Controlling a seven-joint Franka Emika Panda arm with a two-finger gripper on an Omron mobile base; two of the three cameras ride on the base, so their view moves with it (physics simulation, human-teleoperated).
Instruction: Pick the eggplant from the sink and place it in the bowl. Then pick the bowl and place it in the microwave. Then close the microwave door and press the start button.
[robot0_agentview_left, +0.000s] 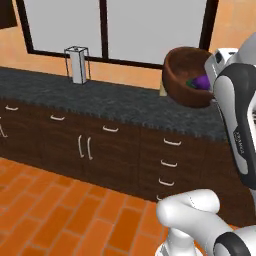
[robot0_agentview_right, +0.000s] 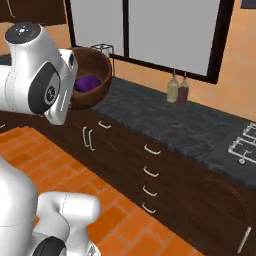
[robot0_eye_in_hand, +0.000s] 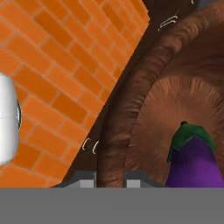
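Hand view, end effector (robot0_eye_in_hand: 109, 177) clamped on grainy wooden bowl (robot0_eye_in_hand: 131, 109) rim, glossy purple eggplant (robot0_eye_in_hand: 192, 162) inside (green-capped)

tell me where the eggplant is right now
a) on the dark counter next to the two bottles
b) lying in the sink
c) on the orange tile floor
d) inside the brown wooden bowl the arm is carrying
d: the purple eggplant lies inside the bowl, and the gripper has the bowl's rim between its fingertips, holding it up in the air beside the counter.
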